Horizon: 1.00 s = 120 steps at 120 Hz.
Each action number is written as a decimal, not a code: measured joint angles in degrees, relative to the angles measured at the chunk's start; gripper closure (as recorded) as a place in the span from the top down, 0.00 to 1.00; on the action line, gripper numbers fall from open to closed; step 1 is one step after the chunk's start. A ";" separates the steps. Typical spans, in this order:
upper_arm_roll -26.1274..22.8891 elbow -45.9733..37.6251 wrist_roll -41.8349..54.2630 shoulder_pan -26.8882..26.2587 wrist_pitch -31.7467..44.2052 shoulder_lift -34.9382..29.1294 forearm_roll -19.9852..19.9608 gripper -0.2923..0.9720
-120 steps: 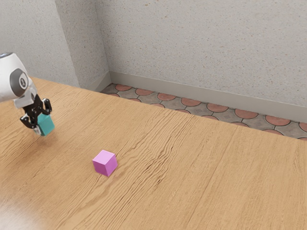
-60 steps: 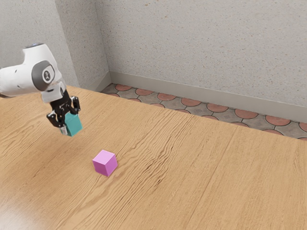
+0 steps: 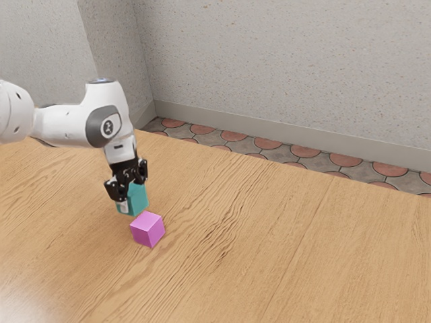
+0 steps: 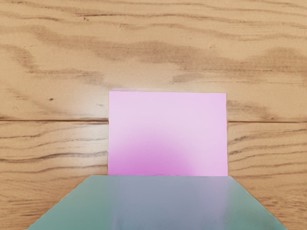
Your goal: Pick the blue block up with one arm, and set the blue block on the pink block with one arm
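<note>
Step 1 is done: the claw (image 3: 128,194) grips the blue block (image 3: 137,200) clear of the tabletop (image 3: 269,242), just above and beside the pink block (image 3: 147,229). Step 2 remains, I judge: centre, lower, release.

A wood-grained table (image 3: 283,229) spans the foreground. Behind it, reddish rounded floor tiles (image 3: 304,152) meet a grey baseboard (image 3: 283,129) beneath a speckled grey wall (image 3: 283,60).
</note>
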 joint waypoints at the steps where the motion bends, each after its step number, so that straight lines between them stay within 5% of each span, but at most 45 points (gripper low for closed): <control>1: -0.01 -0.17 -0.23 -0.06 0.00 -0.03 0.05 0.52; 64: -2.65 -2.43 -10.26 -2.42 2.39 -0.30 2.59 0.52; 120: -3.16 -3.90 -14.13 -1.74 2.28 -1.81 3.40 0.73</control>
